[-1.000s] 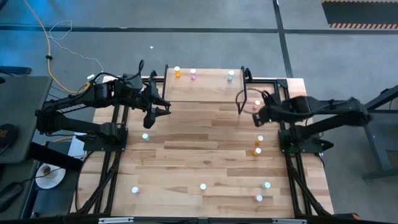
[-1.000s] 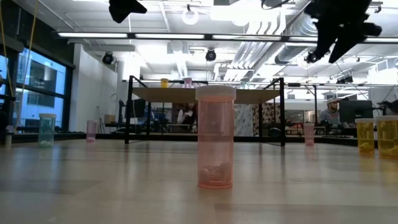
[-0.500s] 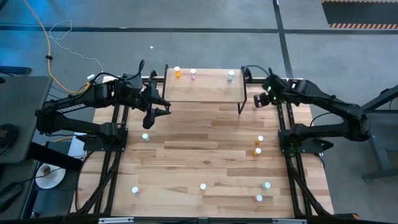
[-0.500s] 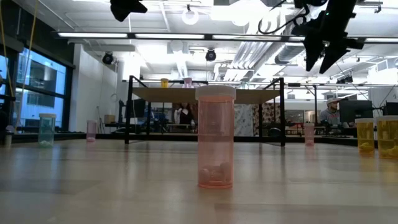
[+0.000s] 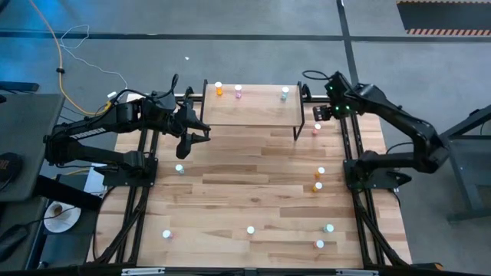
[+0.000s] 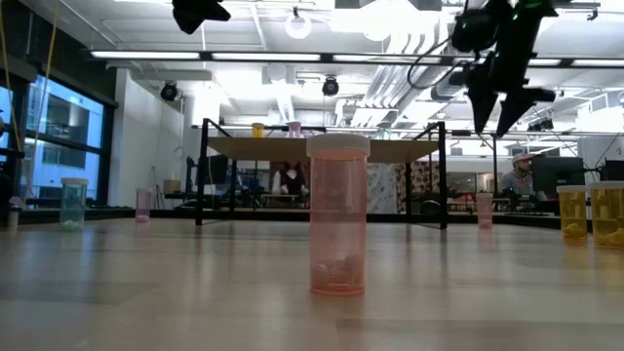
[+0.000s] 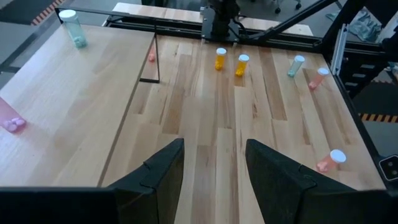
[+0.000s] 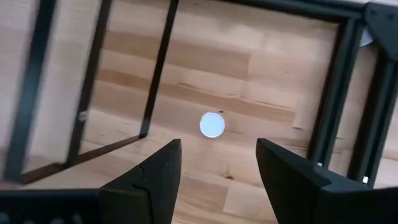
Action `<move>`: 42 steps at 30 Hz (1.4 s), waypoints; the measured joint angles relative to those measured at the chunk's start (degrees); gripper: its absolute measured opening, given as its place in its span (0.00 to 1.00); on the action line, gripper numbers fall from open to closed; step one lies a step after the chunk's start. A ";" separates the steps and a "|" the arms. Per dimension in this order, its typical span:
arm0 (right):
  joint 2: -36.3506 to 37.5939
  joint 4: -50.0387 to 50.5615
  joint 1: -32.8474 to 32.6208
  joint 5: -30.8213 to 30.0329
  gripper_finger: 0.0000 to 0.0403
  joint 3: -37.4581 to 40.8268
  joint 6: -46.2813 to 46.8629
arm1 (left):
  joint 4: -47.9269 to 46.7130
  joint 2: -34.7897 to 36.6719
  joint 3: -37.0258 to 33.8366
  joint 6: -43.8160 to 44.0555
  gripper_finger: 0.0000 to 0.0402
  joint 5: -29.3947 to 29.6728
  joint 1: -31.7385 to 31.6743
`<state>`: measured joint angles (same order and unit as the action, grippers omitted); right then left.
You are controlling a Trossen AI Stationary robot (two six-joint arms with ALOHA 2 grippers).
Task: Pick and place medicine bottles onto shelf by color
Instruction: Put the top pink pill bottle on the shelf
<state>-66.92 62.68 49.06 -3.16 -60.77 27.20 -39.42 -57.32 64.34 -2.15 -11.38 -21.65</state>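
The shelf stands at the table's far side and carries an orange bottle, a pink bottle and a teal bottle. A pink bottle stands on the table by the shelf's right legs; its white cap shows from above in the right wrist view. My right gripper hangs open above it, pointing steeply down, with the fingers clear of the cap. My left gripper waits open and high off the shelf's left near corner.
Loose bottles stand on the table: two orange at the right, a teal one at the left, and several along the near edge. The shelf's black legs stand close to my right gripper.
My right gripper has swung toward the table's far edge, past the shelf's right end, and turned as it went, staying open. It now hangs over the pink bottle by the shelf's legs. The bottles have kept their places.
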 joint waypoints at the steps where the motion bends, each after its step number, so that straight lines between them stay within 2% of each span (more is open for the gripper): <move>1: -1.13 -0.05 0.71 0.75 0.50 0.00 -0.45 | -0.01 0.00 0.00 -0.01 0.40 0.00 0.00; 14: -10.18 -0.01 4.82 4.64 0.50 0.00 -2.22 | -0.41 0.00 0.00 -0.01 0.40 0.00 0.00; 20: -13.56 -0.03 6.15 8.63 0.50 0.00 -1.51 | -0.40 0.00 0.00 0.01 0.40 0.00 0.00; 26: -17.32 -0.58 7.27 9.26 0.50 0.00 -0.07 | -0.41 0.00 0.00 0.02 0.40 0.00 0.00; 42: -18.64 -3.26 7.34 10.03 0.50 2.27 4.18 | -1.29 0.00 0.00 0.02 0.40 0.00 0.00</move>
<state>-85.56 59.42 56.40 6.87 -58.50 31.38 -40.71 -57.32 64.34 -2.13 -11.38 -21.66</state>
